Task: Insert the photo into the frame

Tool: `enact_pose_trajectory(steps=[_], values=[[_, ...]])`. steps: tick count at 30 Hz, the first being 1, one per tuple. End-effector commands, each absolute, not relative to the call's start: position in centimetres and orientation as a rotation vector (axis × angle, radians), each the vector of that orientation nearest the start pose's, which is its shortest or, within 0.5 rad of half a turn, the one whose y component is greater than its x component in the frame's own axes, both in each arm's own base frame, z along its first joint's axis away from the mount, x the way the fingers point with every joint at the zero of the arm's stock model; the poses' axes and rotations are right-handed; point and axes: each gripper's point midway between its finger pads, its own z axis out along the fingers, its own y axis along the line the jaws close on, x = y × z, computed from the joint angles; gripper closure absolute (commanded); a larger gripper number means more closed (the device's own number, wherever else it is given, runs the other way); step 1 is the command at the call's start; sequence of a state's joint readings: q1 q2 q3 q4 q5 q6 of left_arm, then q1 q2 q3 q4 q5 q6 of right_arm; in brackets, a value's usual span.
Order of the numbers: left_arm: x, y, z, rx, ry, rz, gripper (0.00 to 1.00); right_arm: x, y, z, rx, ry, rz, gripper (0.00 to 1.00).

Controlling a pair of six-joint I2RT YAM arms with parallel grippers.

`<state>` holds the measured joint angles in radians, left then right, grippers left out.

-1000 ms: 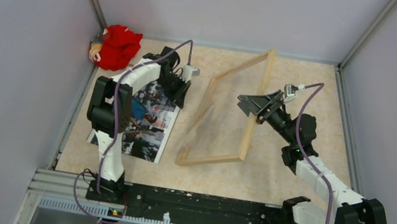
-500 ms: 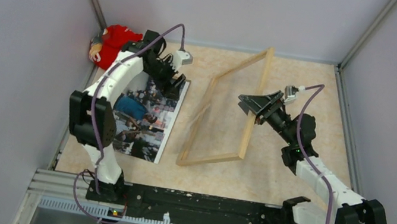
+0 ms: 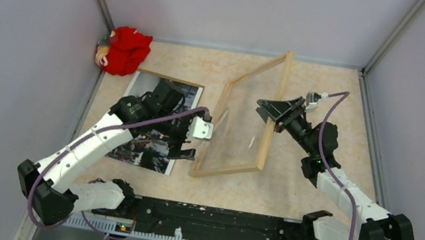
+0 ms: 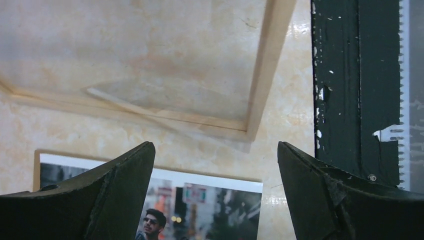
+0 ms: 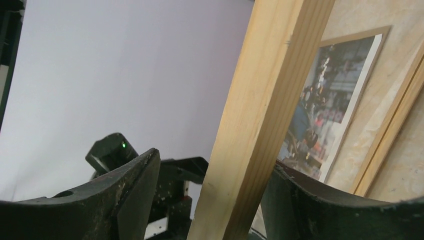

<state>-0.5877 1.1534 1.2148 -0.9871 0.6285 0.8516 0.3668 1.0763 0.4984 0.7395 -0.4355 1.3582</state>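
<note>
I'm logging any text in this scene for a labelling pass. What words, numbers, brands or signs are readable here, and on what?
Nothing here can be read.
The photo: sign-like shapes in the printed crowd scene, too blurred to read.
The frame: bare wood, no text visible.
The red toy: too small to tell whether it has any label.
The black rail: only white scuffs, no lettering.

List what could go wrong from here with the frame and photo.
1. The frame looks tilted, one long rail raised between the right hand's fingers with a gap on one side. It may slip and drop flat.
2. The left hand, open, hovers by the frame's near corner. A sideways move could nudge the lower rail.
3. The photo lies flat on a brown backing board. A pinch might lift both or crease the print.
</note>
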Motion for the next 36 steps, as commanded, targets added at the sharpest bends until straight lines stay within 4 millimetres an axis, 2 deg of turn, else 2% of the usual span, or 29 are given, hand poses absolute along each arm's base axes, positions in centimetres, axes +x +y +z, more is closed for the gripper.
enact_pose_trajectory(steps=[1,5,9,12,20,23,27,30,33,36], values=[[17.0,-24.0,22.5,1.765,1.506,-0.625,0.01,28.0,22.7,32.6,0.348,1.486,1.714,0.32],[15.6,-25.5,21.8,1.766,1.515,-0.647,0.01,28.1,22.4,33.0,0.356,1.472,1.699,0.32],[16.6,-26.4,21.7,1.683,1.510,-0.585,0.01,28.1,22.2,33.2,0.367,1.467,1.685,0.32],[16.6,-26.5,21.3,1.654,1.529,-0.555,0.01,28.2,22.0,33.1,0.383,1.470,1.668,0.33],[15.0,-27.2,19.5,1.635,1.558,-0.523,0.01,28.7,21.6,32.8,0.419,1.468,1.645,0.33],[16.5,-27.2,19.5,1.581,1.563,-0.416,0.02,28.7,21.6,32.8,0.424,1.467,1.646,0.33],[17.2,-27.7,19.2,1.582,1.546,-0.313,0.04,28.9,21.5,32.7,0.444,1.465,1.645,0.34],[18.8,-27.5,19.8,1.528,1.529,-0.204,0.06,28.9,21.5,32.9,0.447,1.462,1.647,0.34],[19.4,-27.2,20.2,1.513,1.521,-0.163,0.10,28.9,21.6,33.1,0.446,1.460,1.651,0.34],[19.6,-26.8,19.6,1.524,1.531,-0.132,0.18,28.9,21.6,33.1,0.450,1.459,1.655,0.34]])
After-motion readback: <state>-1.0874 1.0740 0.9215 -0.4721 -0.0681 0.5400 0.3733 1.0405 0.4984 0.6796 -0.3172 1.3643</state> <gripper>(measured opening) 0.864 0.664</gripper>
